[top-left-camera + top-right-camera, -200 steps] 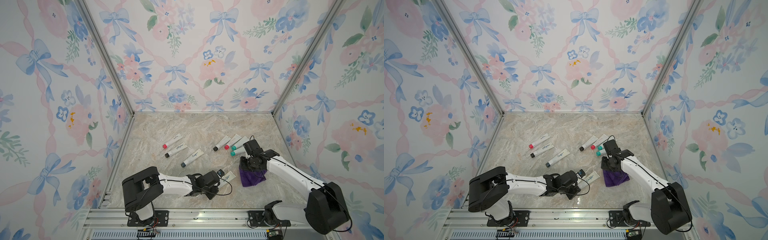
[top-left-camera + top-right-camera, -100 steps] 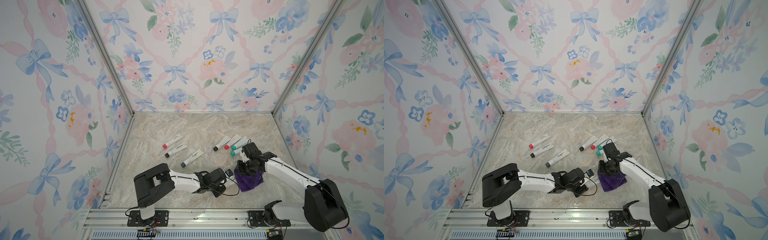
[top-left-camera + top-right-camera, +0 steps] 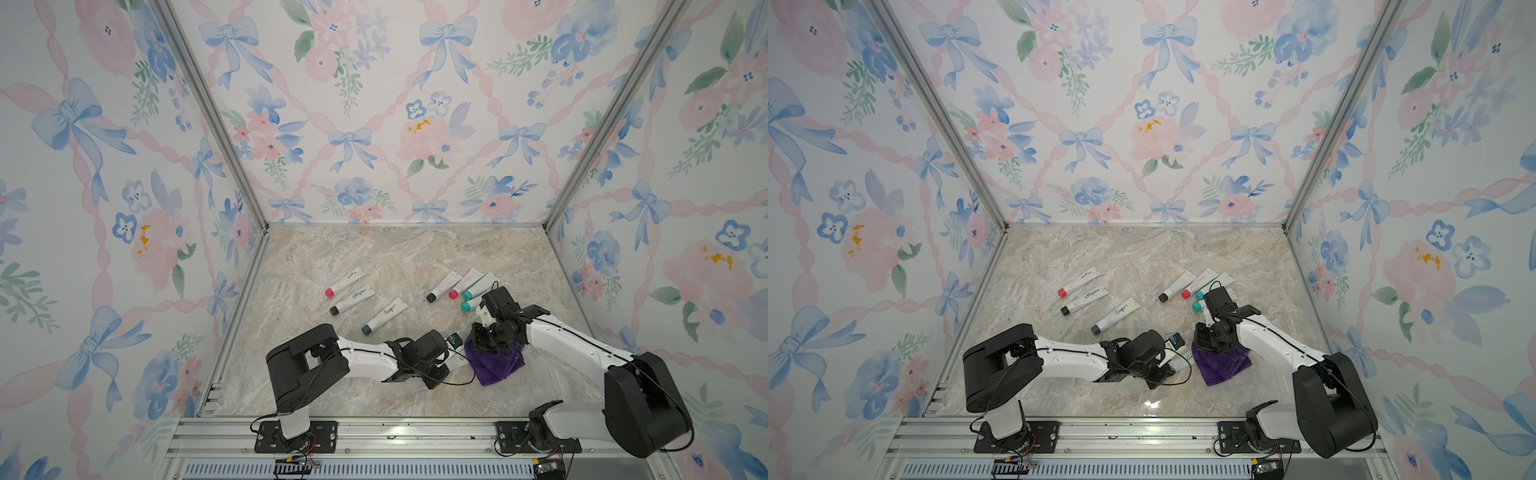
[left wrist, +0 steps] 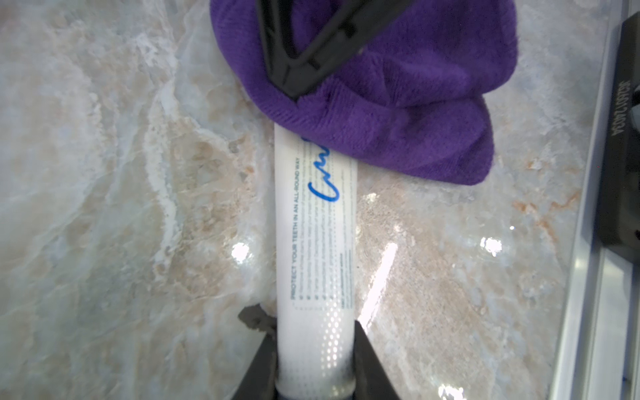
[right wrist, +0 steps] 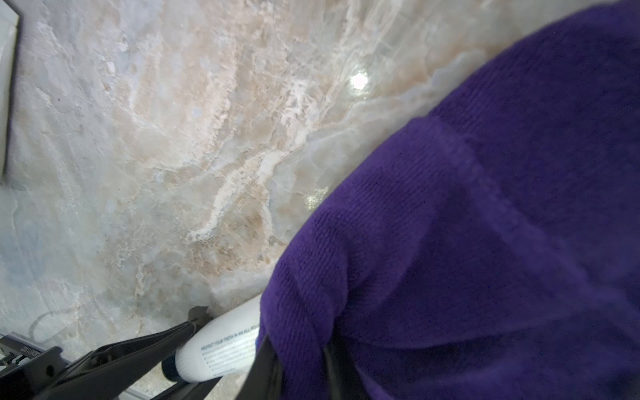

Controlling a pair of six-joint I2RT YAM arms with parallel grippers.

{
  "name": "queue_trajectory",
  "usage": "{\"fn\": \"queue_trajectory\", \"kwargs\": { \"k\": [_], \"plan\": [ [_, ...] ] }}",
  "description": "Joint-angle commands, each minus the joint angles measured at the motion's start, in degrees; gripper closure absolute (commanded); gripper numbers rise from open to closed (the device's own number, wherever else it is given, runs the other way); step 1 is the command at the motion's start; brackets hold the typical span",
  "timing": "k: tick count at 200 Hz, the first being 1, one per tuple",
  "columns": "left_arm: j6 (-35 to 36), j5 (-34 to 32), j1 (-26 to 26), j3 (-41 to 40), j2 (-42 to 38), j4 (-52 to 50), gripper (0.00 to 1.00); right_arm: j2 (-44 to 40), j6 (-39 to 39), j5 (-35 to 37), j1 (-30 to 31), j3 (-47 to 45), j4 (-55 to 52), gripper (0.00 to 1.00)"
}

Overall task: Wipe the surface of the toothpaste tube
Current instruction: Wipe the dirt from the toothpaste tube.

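Left hand (image 4: 311, 329) is clamped on the toothpaste tube (image 4: 315, 242) at its cap end, with fingers (image 4: 365, 363) tight on both sides of the white body. The tube lies flat on the table (image 3: 374, 257) and points straight into the purple cloth (image 4: 398, 104). Its far end sits under the cloth's edge, and the blue handwriting is half covered.

Right wrist view agrees: the tube (image 5: 225, 343) sticks out from under the cloth (image 5: 485, 242), with a left-hand finger (image 5: 138, 349) alongside it. The cap looks dark there, but it's blurred and mostly hidden, so I'm not sure.

Right hand (image 4: 296, 88) is pinched narrow on a fold of the cloth, tips pressing down into it over the covered part of the tube. Right wrist view shows cloth bunched between its fingers (image 5: 268, 370).

In both top views the cloth (image 3: 494, 365) (image 3: 1221, 365) is a crumpled heap:
- Left hand (image 3: 446, 365) (image 3: 1173, 362) is just beside the cloth, on the left arm's side.
- Right hand (image 3: 484, 338) (image 3: 1206, 338) is on the cloth's far edge.
- Only a sliver of the tube (image 3: 457, 360) shows between the left hand and the cloth.

Spare tubes lie flat:
- Group of four (image 3: 444, 286) is just beyond the cloth, and one of them is partly hidden by the right arm.
- Group of three (image 3: 353, 301) is well apart from the cloth, beyond the left arm.
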Motion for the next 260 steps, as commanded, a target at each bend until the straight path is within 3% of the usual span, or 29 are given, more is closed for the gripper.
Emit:
{"fn": "queue_trajectory", "kwargs": {
  "k": [1, 63, 120, 136, 181, 208, 237, 260],
  "plan": [
    [0.7, 1.3, 1.0, 0.0, 0.2, -0.7, 0.76, -0.6, 1.3, -0.9, 0.8, -1.2, 0.5, 0.81],
    [0.3, 0.4, 2.1, -1.0, 0.2, -0.5, 0.77, -1.6, 2.5, -1.1, 2.7, -2.4, 0.3, 0.80],
    [0.1, 0.8, 2.9, -1.1, 0.2, -0.1, 0.76, 2.5, 7.4, -3.4, 7.2, -4.8, 5.7, 0.81],
    [-0.1, 1.4, 3.8, -1.4, -0.1, 0.2, 0.76, 3.2, 7.2, -1.0, 7.3, -4.3, 4.6, 0.81],
    [-1.2, 3.6, 6.2, -2.8, -1.0, 2.1, 0.76, 4.4, 3.7, 14.6, 6.5, 1.9, -5.4, 0.80],
    [-1.3, 4.2, 7.0, -3.1, -1.0, 2.3, 0.76, 6.1, 1.8, 16.6, 2.5, 1.8, -4.9, 0.80],
    [-1.3, 4.6, 7.3, -2.9, -0.6, 2.4, 0.75, 8.2, 0.7, 13.8, 0.6, 1.2, -2.1, 0.80],
    [-1.2, 4.7, 7.5, -2.6, -0.3, 2.4, 0.75, 8.8, 2.0, 8.5, 3.5, 1.6, 0.4, 0.80]
  ]
}}
